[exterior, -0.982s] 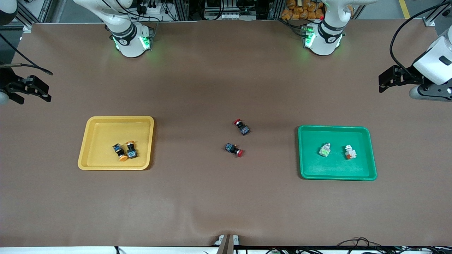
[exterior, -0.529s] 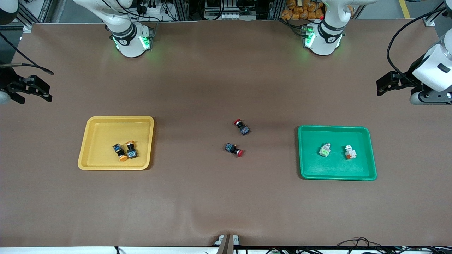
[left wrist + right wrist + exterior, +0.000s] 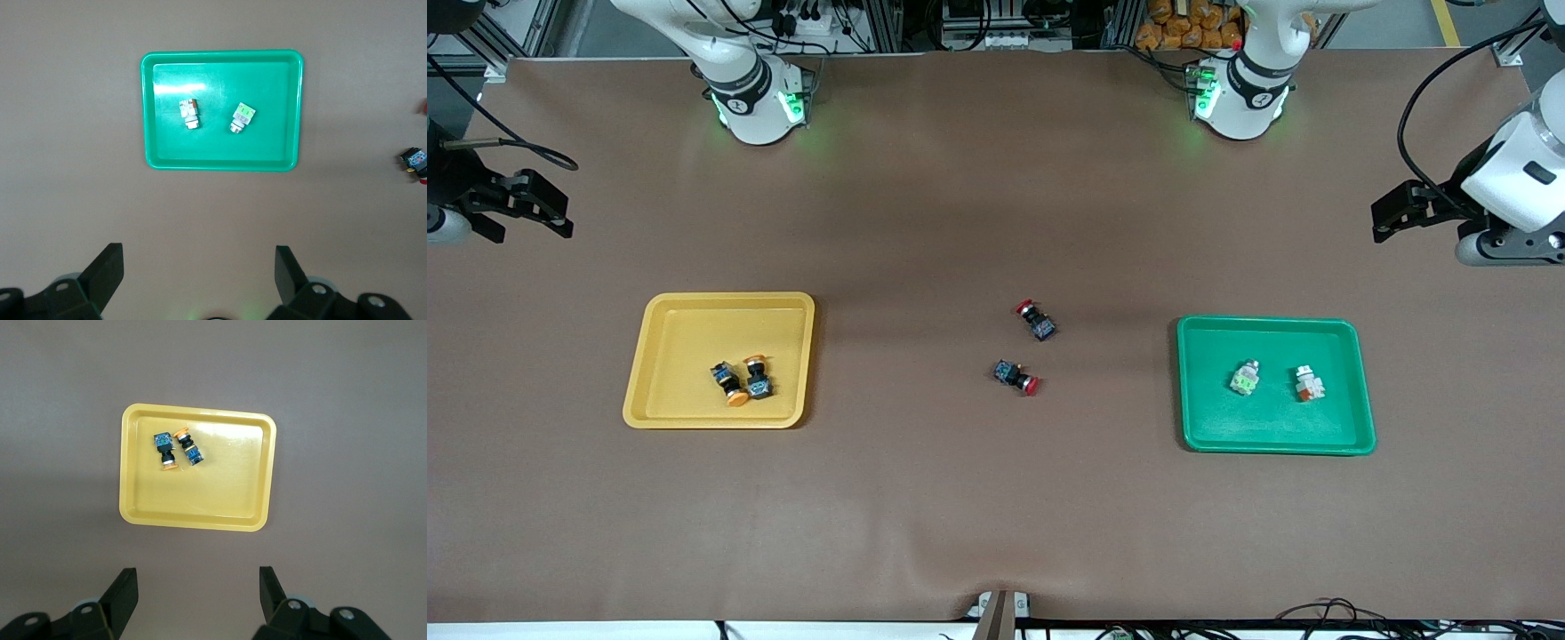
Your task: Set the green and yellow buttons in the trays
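Note:
The yellow tray lies toward the right arm's end of the table. Two yellow buttons lie side by side in it, also seen in the right wrist view. The green tray lies toward the left arm's end and holds two whitish green buttons. My left gripper hangs open and empty over bare table at its end, its jaws wide. My right gripper hangs open and empty over the table's edge at its end.
Two black-and-blue switches with red caps lie on the brown table between the trays; one shows at the edge of the left wrist view. The arm bases stand along the table's back edge.
The right gripper has drifted a little toward the robots' side of the table and slightly inward. Trays and buttons have not moved.

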Controlling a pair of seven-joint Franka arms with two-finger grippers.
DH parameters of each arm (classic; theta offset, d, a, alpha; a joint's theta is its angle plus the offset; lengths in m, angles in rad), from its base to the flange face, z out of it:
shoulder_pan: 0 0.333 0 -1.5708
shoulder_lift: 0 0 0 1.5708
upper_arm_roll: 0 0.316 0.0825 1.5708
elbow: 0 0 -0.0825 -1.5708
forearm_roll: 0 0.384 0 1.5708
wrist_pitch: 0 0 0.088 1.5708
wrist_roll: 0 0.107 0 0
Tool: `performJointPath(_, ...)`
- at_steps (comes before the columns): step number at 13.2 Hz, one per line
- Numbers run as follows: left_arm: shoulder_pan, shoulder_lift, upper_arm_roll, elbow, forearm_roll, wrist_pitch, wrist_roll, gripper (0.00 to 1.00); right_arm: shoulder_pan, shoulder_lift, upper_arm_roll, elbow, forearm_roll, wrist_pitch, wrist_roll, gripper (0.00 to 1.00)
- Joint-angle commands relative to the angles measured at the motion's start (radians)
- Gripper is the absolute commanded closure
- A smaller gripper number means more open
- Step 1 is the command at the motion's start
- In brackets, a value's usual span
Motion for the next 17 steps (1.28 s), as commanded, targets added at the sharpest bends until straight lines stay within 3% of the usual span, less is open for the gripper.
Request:
performJointPath(1, -0.007, 0.008, -0.005, 0.011, -0.002, -0.011, -0.017, 0.00, -0.001, -0.018, -0.005, -0.007, 0.036, -0.013, 0.036, 0.17)
performJointPath(7, -0.009, 0.008, -0.009, 0.012, -0.002, -0.013, -0.015, 0.00, -0.010, -0.021, -0.011, -0.005, 0.048, -0.010, 0.036, 0.17)
performJointPath(12, -0.012, 0.014, -0.009, 0.017, 0.000, -0.011, -0.015, 0.00, -0.006, -0.014, -0.002, 0.085, 0.027, -0.017, 0.033, 0.17)
performJointPath(17, -0.012, 0.017, -0.009, 0.017, 0.000, -0.011, -0.014, 0.00, -0.015, -0.011, -0.004, 0.095, 0.022, -0.039, 0.010, 0.17)
